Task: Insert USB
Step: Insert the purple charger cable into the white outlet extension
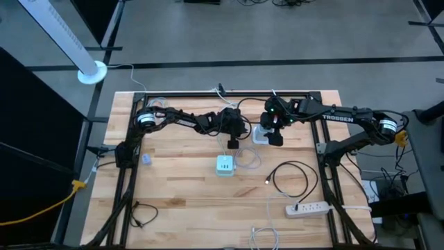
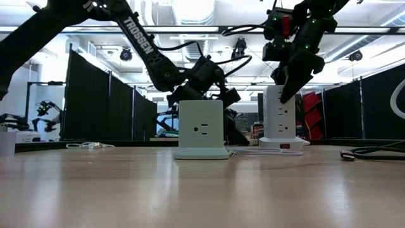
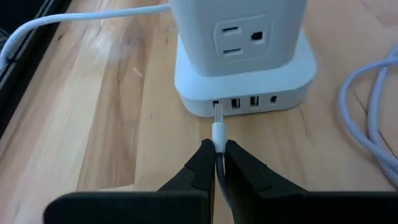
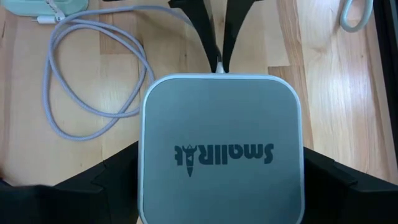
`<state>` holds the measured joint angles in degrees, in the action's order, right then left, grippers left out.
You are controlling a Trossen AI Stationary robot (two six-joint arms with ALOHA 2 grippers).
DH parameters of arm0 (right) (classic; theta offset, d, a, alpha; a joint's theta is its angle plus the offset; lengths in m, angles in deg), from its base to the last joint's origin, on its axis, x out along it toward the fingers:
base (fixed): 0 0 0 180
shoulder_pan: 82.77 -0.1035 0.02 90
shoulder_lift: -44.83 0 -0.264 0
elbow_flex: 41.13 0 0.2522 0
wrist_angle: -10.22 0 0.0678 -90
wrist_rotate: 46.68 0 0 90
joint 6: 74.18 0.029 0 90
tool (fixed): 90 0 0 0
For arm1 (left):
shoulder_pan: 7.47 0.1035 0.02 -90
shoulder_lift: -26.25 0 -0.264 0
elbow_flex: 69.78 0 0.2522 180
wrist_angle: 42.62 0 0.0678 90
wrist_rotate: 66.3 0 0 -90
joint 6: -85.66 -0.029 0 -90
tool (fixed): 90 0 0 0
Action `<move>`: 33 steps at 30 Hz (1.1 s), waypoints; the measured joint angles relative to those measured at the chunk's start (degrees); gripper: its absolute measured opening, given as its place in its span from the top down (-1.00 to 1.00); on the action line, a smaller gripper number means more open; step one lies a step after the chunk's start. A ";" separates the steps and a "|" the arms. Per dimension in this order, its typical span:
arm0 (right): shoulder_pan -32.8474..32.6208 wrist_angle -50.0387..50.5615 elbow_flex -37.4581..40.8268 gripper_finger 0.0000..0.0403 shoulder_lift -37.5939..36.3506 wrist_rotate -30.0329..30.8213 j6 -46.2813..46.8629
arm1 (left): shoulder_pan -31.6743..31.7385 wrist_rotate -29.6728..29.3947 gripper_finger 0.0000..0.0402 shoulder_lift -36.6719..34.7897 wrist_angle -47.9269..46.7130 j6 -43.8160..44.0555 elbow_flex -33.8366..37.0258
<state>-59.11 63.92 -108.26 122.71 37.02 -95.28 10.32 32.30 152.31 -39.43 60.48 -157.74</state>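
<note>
A white power tower [image 3: 242,56] with a grey top [image 4: 221,149] stands on the wooden table, with a row of USB ports [image 3: 244,102] along its base. My left gripper [image 3: 217,155] is level with that base and shut on a white USB plug [image 3: 219,132]. The plug's metal tip [image 3: 217,113] is at the end port of the row. My right gripper [image 1: 272,133] comes down over the tower, one finger on each side of it. My left gripper pinches the white plug's rear end [image 3: 219,142] between its two fingertips, which lie along the plug. It comes in low and slanting down toward the tower's base. The plug is clear of the table, its tip at the port's mouth. The cord shows between the fingers. My right gripper clasps the tower's upper part from above, one finger [image 4: 121,177] against one side and the other finger [image 4: 323,177] against the opposite side. The tower stands upright with its base on the table.
A pale green outlet cube [image 1: 224,165] stands nearer the front, with a grey cord coil [image 4: 93,81] beside it. A black cable loop [image 1: 291,179] and a flat white power strip [image 1: 309,207] lie at the front right. A black frame rims the table.
</note>
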 joint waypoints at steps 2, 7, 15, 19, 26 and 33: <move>0.00 -0.01 0.00 -0.46 0.00 -0.01 0.06 | 0.00 1.24 0.94 0.00 -1.43 -0.08 -0.69; 0.00 -0.61 0.06 -0.46 0.00 -0.03 0.91 | 0.01 2.44 0.94 1.04 -4.48 -0.70 -4.09; -0.02 -0.77 -0.70 -0.46 -0.49 -0.22 0.50 | 0.04 0.90 0.94 3.69 -11.30 -2.24 -9.15; -0.02 -0.79 -0.68 -0.46 -0.55 -0.25 0.18 | 0.01 0.89 0.94 3.73 -11.40 -2.29 -9.32; -0.02 -1.29 -0.70 -0.46 -0.66 -0.40 -0.35 | 0.01 0.92 0.94 3.72 -10.90 -1.83 -9.33; -0.02 -1.98 -0.76 -0.46 -0.72 -0.60 -0.95 | -0.16 1.29 0.94 3.58 -8.89 -0.69 -9.37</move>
<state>-59.14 61.93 -109.02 121.99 36.42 -96.23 10.16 33.59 155.89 -48.32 59.79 -167.11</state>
